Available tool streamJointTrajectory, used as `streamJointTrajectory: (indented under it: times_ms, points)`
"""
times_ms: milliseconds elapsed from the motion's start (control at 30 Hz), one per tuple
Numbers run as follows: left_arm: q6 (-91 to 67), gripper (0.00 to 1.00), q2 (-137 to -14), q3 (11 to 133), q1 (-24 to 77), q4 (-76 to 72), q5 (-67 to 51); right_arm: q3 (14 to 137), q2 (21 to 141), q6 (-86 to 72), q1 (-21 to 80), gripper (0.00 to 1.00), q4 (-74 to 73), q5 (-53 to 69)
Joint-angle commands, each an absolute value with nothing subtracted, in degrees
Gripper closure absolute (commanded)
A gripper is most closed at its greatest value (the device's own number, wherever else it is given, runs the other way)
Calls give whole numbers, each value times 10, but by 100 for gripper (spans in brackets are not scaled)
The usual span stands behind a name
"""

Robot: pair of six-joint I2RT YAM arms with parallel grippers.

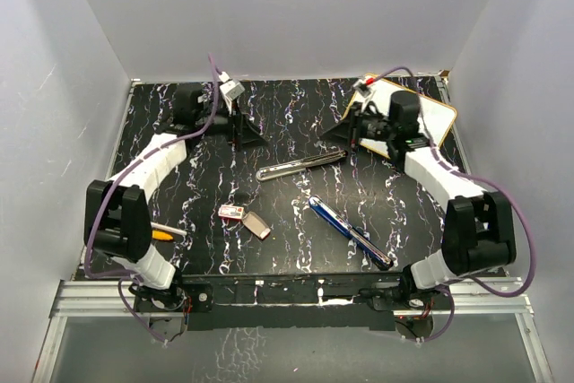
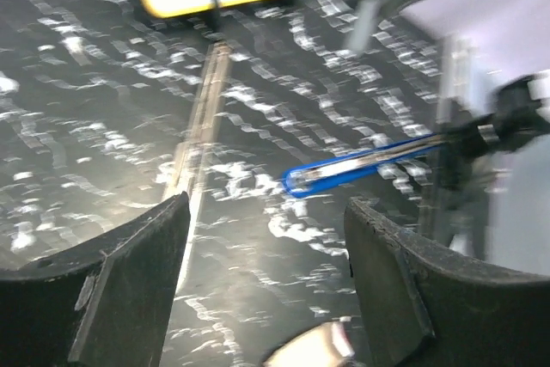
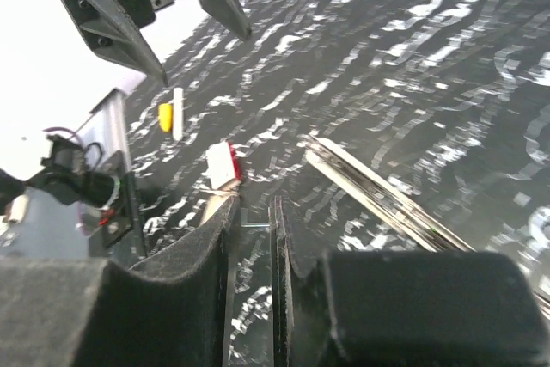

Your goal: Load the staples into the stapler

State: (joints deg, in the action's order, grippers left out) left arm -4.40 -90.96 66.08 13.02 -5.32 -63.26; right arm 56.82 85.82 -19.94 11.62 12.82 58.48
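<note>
Staple box [image 1: 231,212] beside tray [image 1: 256,224], right end effector [image 3: 254,214] apparently closed

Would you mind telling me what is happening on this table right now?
Two robot arms hover over the table, and neither clearly holds anything. The left end effector hangs open. The right end effector is almost closed, with a thin grey sliver across the gap that I cannot identify. The red box and its tray lie beside each other near the front, apart from the silver stapler, which lies opened out mid-table.
</note>
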Motion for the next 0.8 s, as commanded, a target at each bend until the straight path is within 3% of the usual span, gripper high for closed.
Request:
streamJointTrajectory:
  times_ms: [0, 133, 400, 567, 767]
  points:
    - [229, 30, -950, 723, 165, 162, -452, 573, 813, -52, 64, 82, -8, 565]
    - [370, 30, -1008, 738, 230, 196, -322, 584, 788, 44, 39, 82, -110, 535]
    - [475, 32, -1129, 788, 271, 210, -260, 547, 739, 80, -21, 82, -166, 540]
    - [492, 44, -1167, 808, 279, 223, -255, 529, 723, 81, -50, 82, -165, 539]
    - [553, 75, -1193, 857, 280, 311, -299, 522, 722, 81, -52, 82, -158, 542]
